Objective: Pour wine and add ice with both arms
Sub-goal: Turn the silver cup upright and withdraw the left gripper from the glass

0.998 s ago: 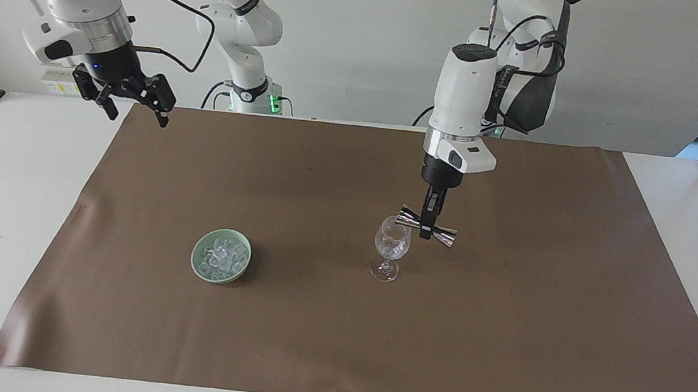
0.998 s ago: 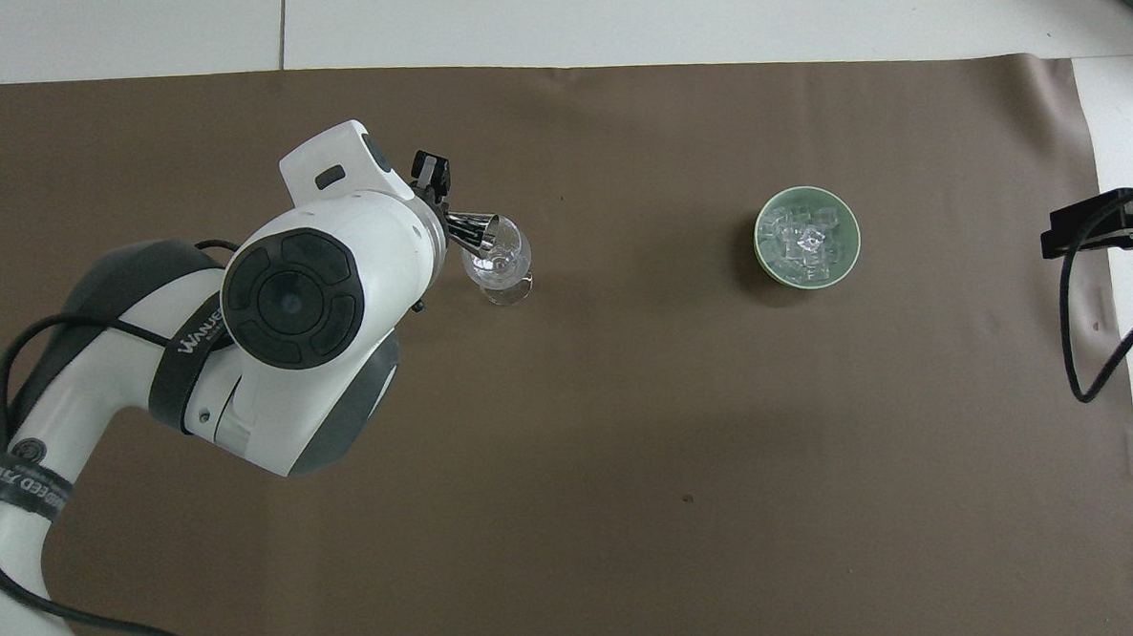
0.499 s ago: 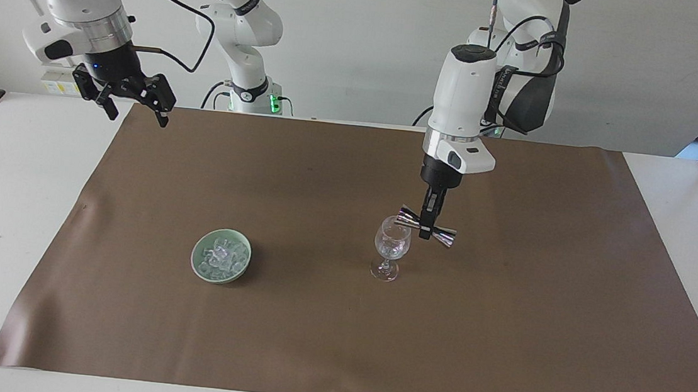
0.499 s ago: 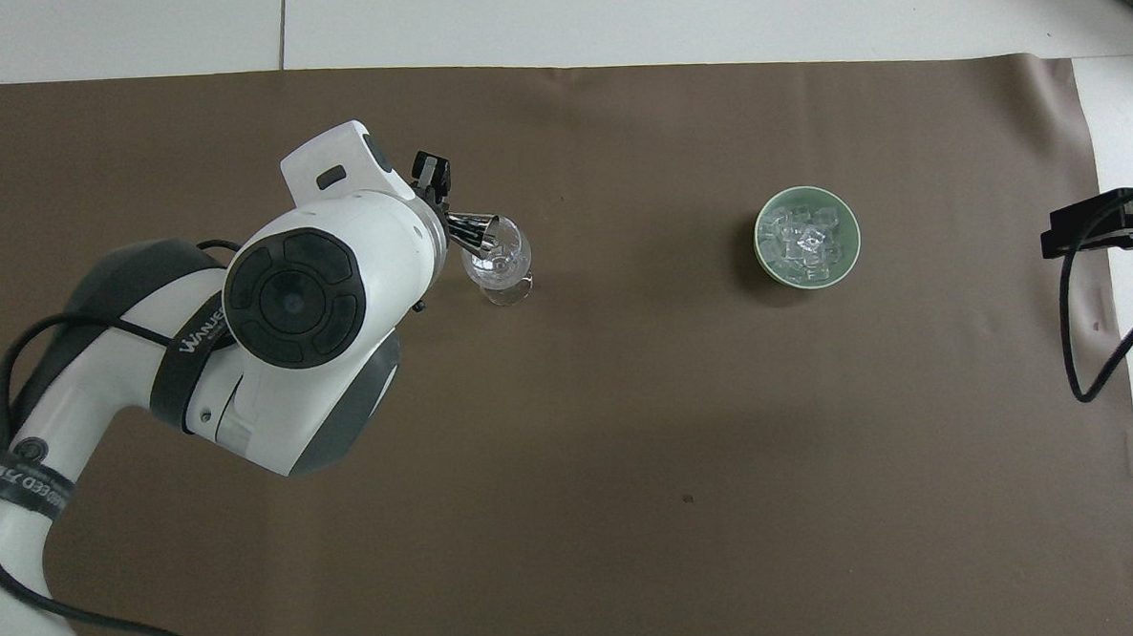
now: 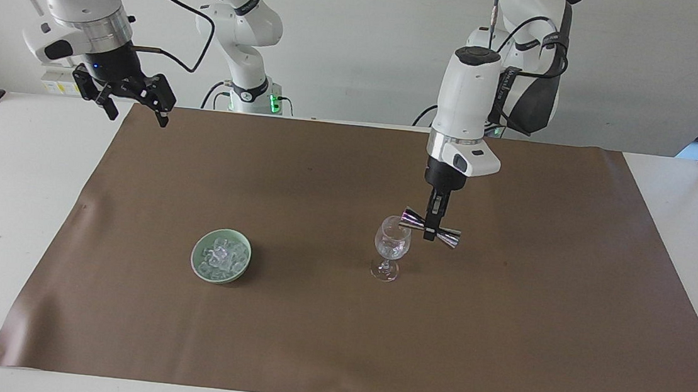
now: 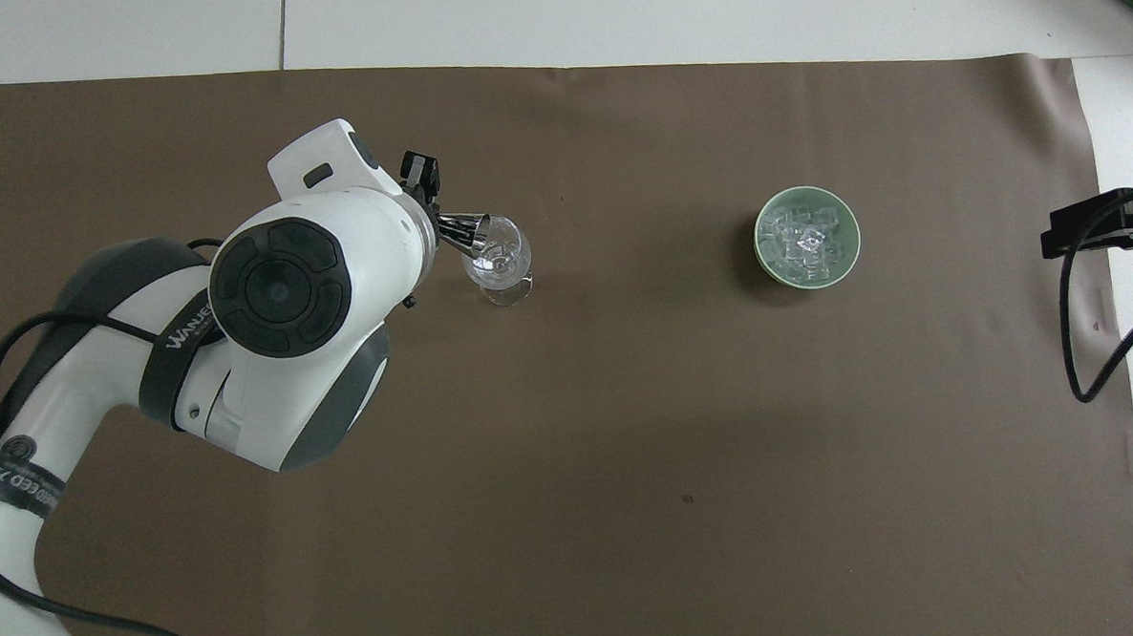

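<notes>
A clear wine glass (image 5: 390, 247) (image 6: 498, 261) stands on the brown mat. My left gripper (image 5: 431, 230) is shut on the waist of a silver double-cone jigger (image 5: 430, 227) (image 6: 464, 234). The jigger lies almost on its side, one mouth over the glass rim. A pale green bowl (image 5: 196, 266) (image 6: 762, 260) holds several clear chunks of ice (image 5: 221, 256) (image 6: 805, 241), toward the right arm's end of the table. My right gripper (image 5: 136, 100) (image 6: 1093, 223) is open and empty, waiting in the air over the mat's edge at that end.
The brown mat (image 5: 336, 346) (image 6: 632, 506) covers most of the white table (image 5: 8, 191). In the overhead view the left arm's wrist (image 6: 279, 292) hides the mat beside the glass. A black cable (image 6: 1094, 352) hangs from the right gripper.
The left gripper with the jigger has shifted slightly toward the left arm's end, so the jigger's mouth has drawn back a little over the glass rim. The right arm has not moved.
</notes>
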`<state>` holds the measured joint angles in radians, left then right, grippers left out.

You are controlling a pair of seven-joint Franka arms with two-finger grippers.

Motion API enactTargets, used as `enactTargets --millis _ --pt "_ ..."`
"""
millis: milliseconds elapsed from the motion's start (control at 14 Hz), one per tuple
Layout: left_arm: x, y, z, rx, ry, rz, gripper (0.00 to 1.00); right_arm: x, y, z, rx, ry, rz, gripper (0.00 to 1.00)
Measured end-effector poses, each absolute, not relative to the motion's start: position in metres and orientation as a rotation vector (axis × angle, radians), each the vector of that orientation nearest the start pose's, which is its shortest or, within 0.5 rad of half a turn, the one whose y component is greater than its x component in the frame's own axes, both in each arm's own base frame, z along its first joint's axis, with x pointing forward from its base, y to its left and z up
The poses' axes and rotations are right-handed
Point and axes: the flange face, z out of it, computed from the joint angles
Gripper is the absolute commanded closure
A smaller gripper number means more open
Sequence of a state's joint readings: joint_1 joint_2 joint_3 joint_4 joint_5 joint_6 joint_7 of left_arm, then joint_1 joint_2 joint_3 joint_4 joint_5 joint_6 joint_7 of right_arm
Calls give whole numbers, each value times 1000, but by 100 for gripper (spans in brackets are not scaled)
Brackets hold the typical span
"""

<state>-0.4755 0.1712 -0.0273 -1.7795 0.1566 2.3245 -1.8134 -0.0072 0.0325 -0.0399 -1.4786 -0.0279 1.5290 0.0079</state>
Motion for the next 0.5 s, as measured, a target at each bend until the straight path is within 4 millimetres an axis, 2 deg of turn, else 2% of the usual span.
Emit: enactTargets --millis 214,499 --pt "574 -287 494 -2760 -2059 -266 100 560 -29 646 -3170 89 -28 0" --pt "589 -236 484 -2756 -2132 101 100 560 -29 646 -3170 89 -28 0"
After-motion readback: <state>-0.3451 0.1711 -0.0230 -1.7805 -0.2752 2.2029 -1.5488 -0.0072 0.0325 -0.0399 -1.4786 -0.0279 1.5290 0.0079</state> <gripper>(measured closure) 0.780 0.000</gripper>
